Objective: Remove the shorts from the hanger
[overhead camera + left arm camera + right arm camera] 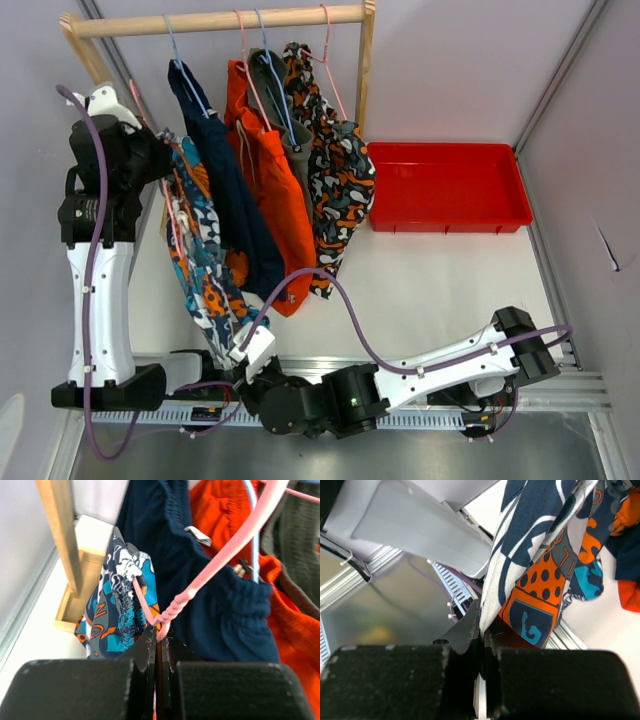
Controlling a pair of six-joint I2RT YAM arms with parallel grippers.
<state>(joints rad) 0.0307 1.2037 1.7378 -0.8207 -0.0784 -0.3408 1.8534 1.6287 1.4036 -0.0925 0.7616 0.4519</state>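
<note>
While five shorts (280, 220) hang | left gripper (159, 640) clamps hanger (225, 555) | right gripper (481, 630) seemingly pinches hem (492, 600)

Hung shorts (270, 200) crowd left, red bin (445, 224) rear-right, centre table (440, 295) free

A white table (440, 280) carries a red tray (448, 188) at its far right, near the back wall. A wooden rack (220, 22) stands on the table's far left part. Its right post is just beside the tray, and shorts (280, 200) hang from its rail.
</note>
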